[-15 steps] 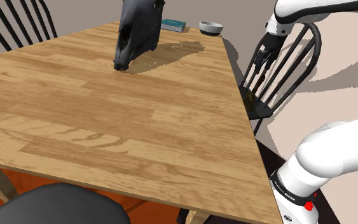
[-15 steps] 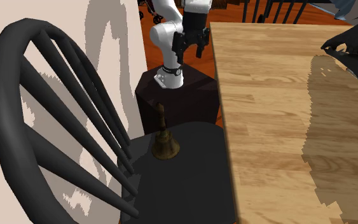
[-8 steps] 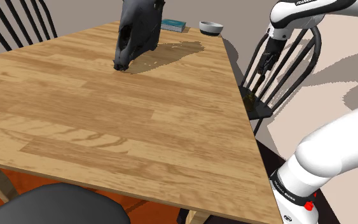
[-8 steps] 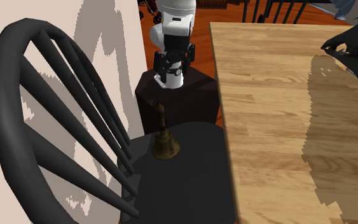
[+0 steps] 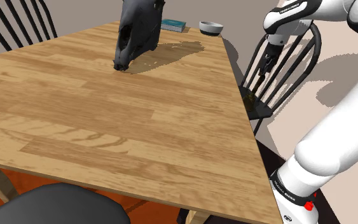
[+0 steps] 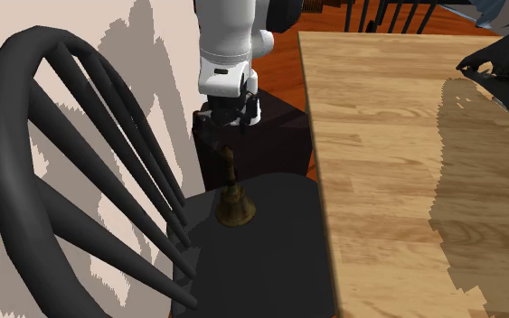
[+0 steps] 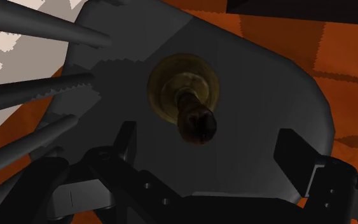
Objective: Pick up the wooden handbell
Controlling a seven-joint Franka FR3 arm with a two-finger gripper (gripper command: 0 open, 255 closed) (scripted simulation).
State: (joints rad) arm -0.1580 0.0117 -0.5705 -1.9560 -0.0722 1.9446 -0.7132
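Observation:
The handbell (image 6: pixel 234 206) stands upright on the dark seat of a black spindle-back chair (image 6: pixel 270 253) beside the table. It has a brass-coloured bell body and a dark brown wooden handle (image 7: pixel 196 123). In the shoulder view the handbell (image 5: pixel 252 97) is a small olive patch on the chair seat. My gripper (image 7: pixel 209 146) hangs open straight above the bell (image 7: pixel 184 90), fingers (image 7: pixel 124 137) apart on either side of the handle and touching nothing. The gripper (image 6: pixel 218 134) is a little above the handle's top, and in the shoulder view the gripper (image 5: pixel 264 65) is in front of the chair's back.
The wooden table (image 5: pixel 107 114) edge runs close beside the chair seat. A dark animal skull (image 5: pixel 136 32), a teal book (image 5: pixel 173 25) and a small bowl (image 5: pixel 211 27) lie at its far end. The chair's spindles (image 6: pixel 108 172) rise behind the bell. My stand (image 6: pixel 279 126) is beyond the chair.
The arm has swung away from the table's edge to over the chair seat, and the gripper has come down until it hangs just above the bell's handle. The bell has not moved.

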